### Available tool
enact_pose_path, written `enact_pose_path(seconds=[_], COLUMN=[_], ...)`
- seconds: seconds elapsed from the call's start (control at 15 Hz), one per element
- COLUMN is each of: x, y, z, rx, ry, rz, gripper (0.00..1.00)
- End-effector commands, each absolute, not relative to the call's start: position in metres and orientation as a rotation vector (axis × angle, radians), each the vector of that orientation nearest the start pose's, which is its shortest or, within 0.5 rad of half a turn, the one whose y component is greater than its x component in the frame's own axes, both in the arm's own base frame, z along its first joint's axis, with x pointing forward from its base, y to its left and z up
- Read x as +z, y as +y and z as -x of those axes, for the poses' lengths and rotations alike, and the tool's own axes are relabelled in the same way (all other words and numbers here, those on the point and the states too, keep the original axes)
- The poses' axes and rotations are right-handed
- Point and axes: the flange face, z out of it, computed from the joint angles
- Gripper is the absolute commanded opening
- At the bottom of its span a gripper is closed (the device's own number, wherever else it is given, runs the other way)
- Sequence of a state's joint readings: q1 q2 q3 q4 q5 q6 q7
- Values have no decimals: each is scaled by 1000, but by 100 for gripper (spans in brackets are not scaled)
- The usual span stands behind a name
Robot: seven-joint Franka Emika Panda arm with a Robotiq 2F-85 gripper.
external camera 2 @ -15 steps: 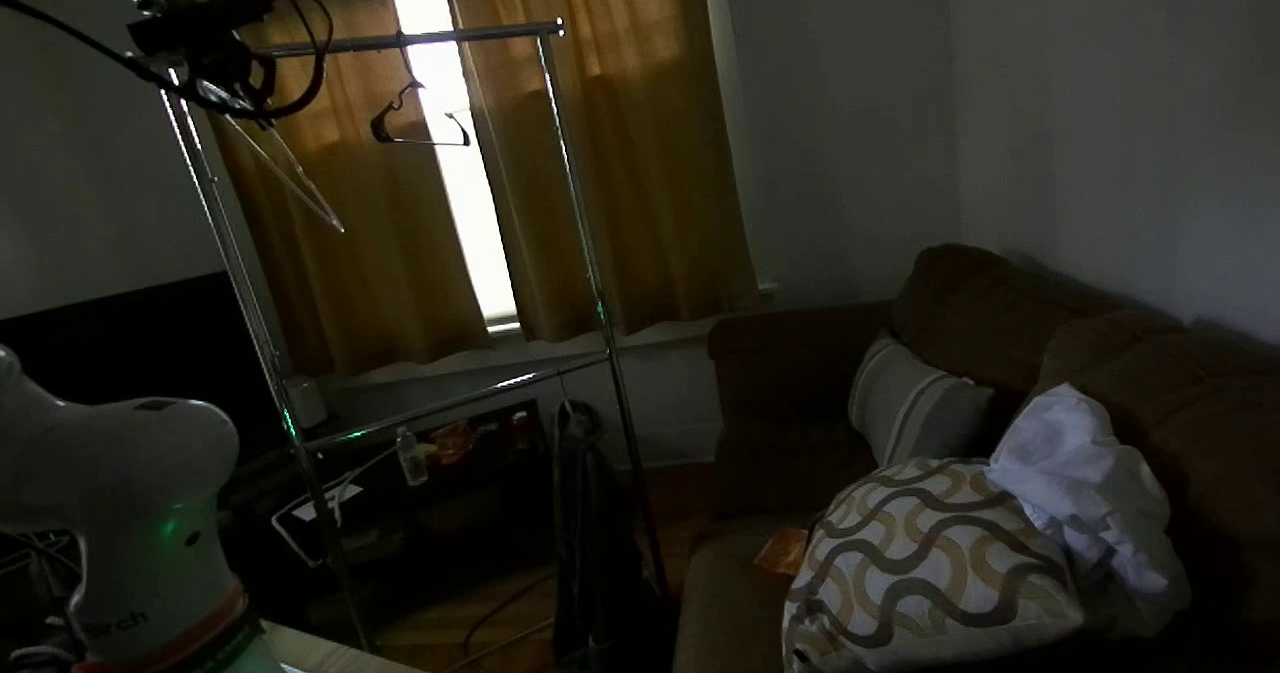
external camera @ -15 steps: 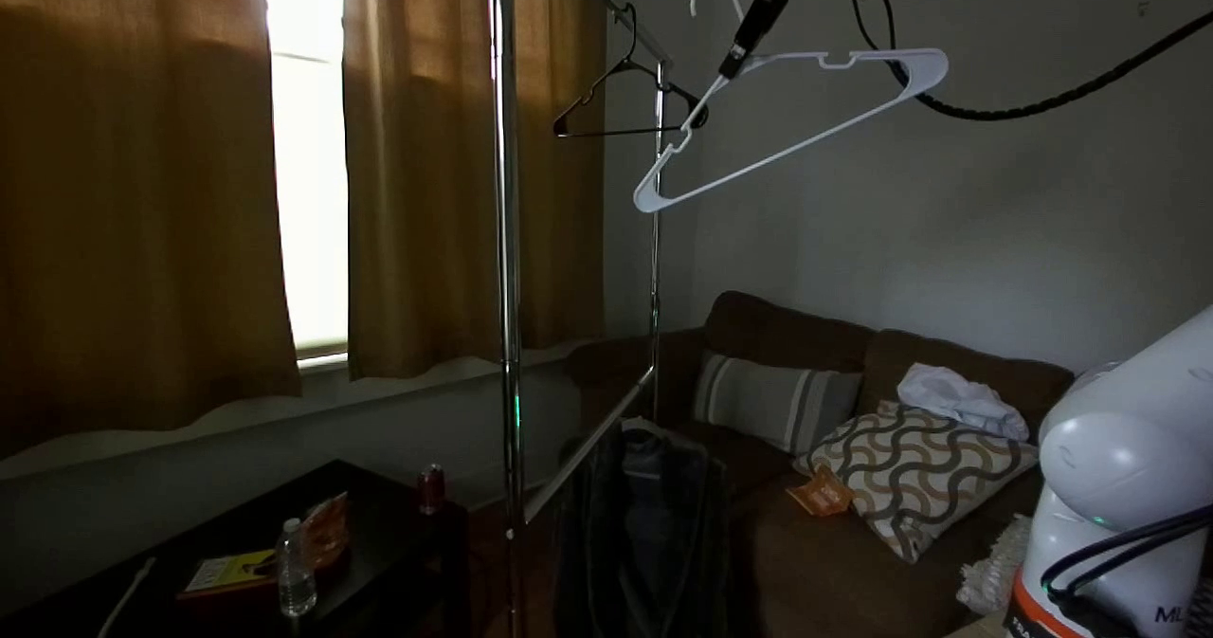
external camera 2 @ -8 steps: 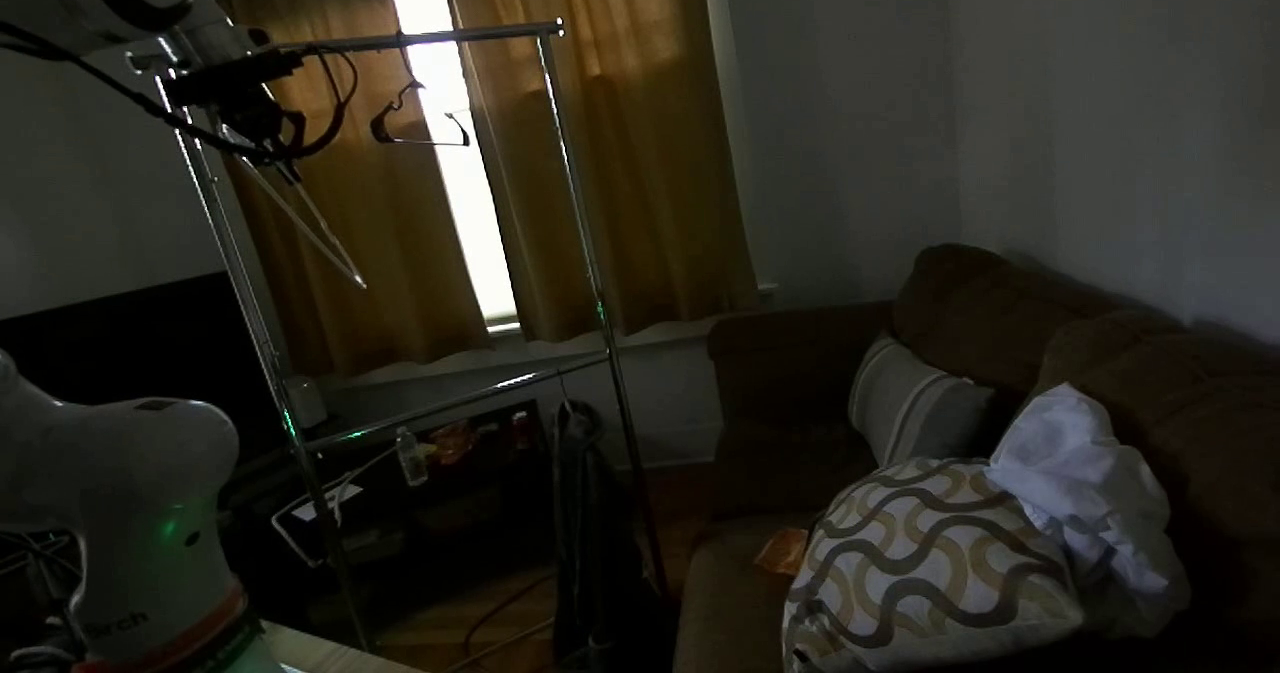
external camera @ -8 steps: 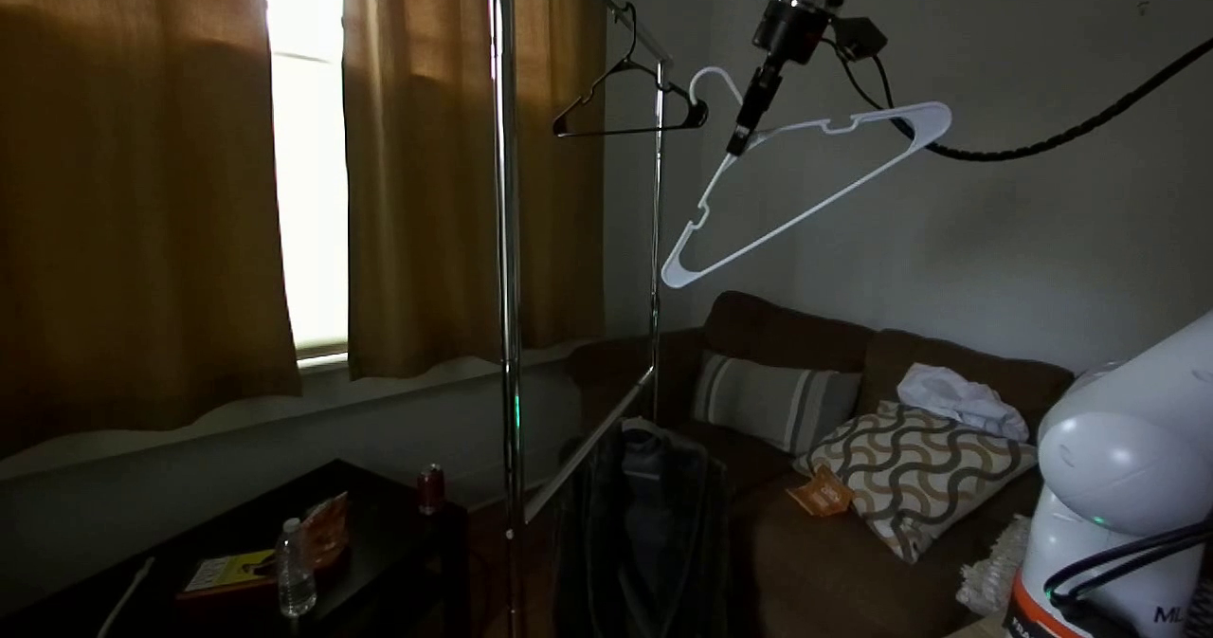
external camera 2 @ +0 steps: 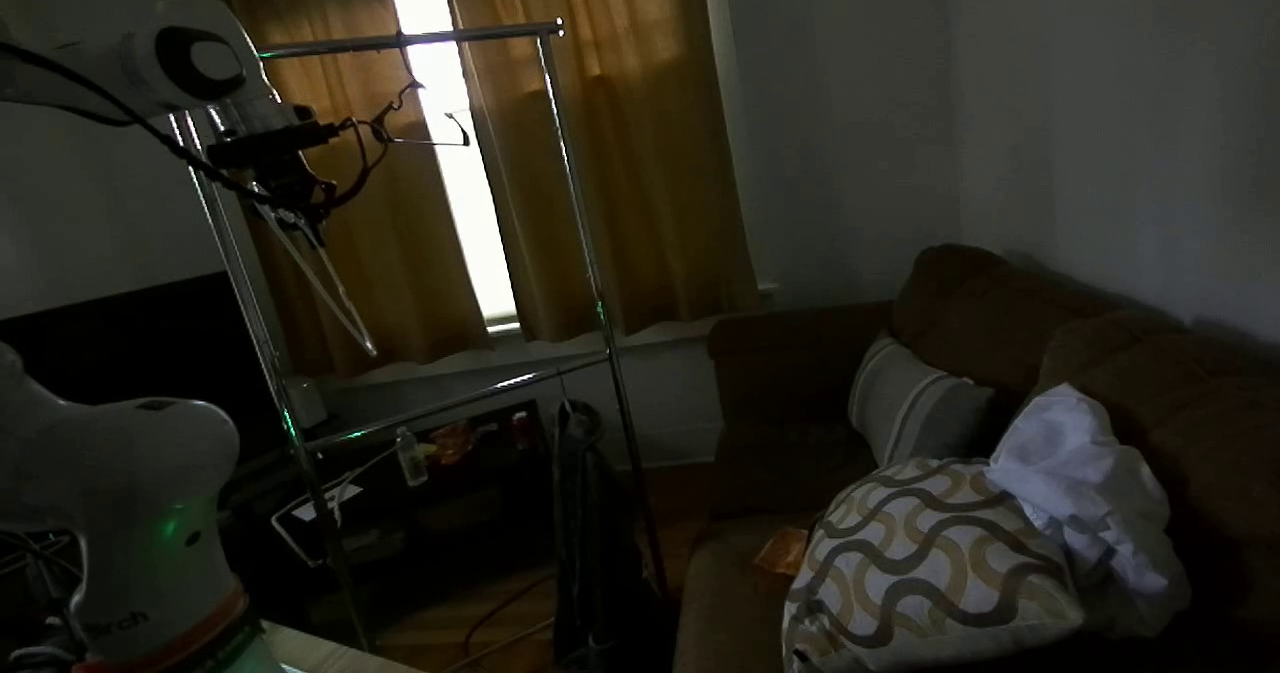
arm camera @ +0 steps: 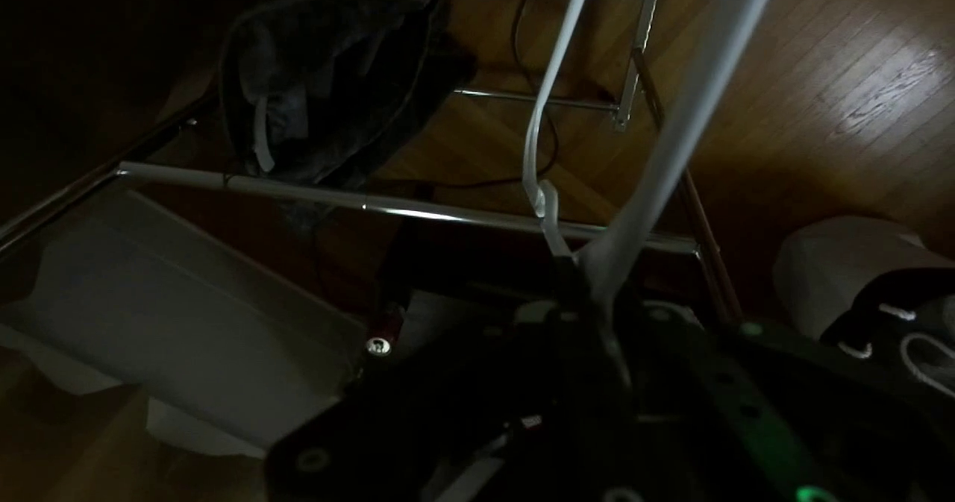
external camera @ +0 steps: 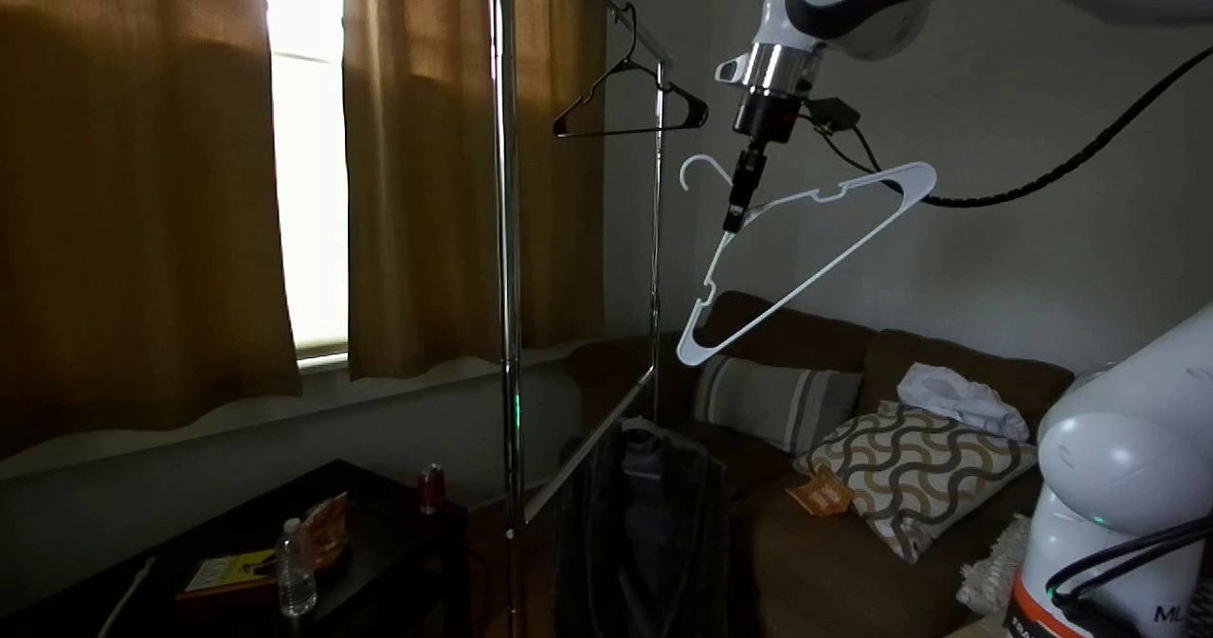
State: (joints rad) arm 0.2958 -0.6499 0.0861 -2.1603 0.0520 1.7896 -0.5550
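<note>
1. Hanging at a bright window (external camera: 308, 164): one pair of ochre curtains (external camera: 431, 192), parted at the middle.
2. Sofa (external camera 2: 795, 403), brown, placed along the wall (external camera 2: 1100, 103) in both exterior views.
3. Clothes rack (external camera: 508, 268), shiny metal, stood before the curtains; a top rail (external camera 2: 490, 32) and a lower rail (external camera 2: 518, 382) are carried by its posts.
4. Robot arm (external camera: 1118, 467), white; its wrist is pointed downward beside the rack.
5. Low table (external camera: 374, 496), dark, set below the window.
6. Dark garment (external camera: 654, 524), hung at the lower rail.
7. Patterned pillow (external camera 2: 930, 563), marked with wavy bands, laid on the sofa.
8. White hanger (external camera: 804, 286), held in mid-air near the rack, tilted, with one end dipped and the other raised; its hook is set clear of the top rail. In the wrist view it is seen over the lower rail.
9. Dark hanger (external camera: 628, 66), hung by its hook from the top rail.
10. Gripper (external camera: 733, 224), black; its fingers are closed upon the white hanger, which is pinched near the spot where its two shoulders meet beneath the hook.
11. Bottle (external camera: 296, 572), clear, stood upright on the low table.
12. Can (external camera: 431, 489), red, stood upright on the same table.
</note>
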Motion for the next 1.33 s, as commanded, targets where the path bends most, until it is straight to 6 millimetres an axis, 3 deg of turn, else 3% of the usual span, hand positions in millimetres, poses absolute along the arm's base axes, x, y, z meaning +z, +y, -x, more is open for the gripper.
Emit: enact_pose_path(seconds=[0.0,0.07,0.6,0.67,1.27], x=[652,646,652,637,533], y=[153,154,153,159,198], z=[-338,-339,-341,-345,-371], rx=[-420,-407,-423,-365,-66], ry=[-1399,-1401,-1399,-1417,-1467], rz=[2811,2811,2810,2814,2770], gripper=[2,8,8,2,2])
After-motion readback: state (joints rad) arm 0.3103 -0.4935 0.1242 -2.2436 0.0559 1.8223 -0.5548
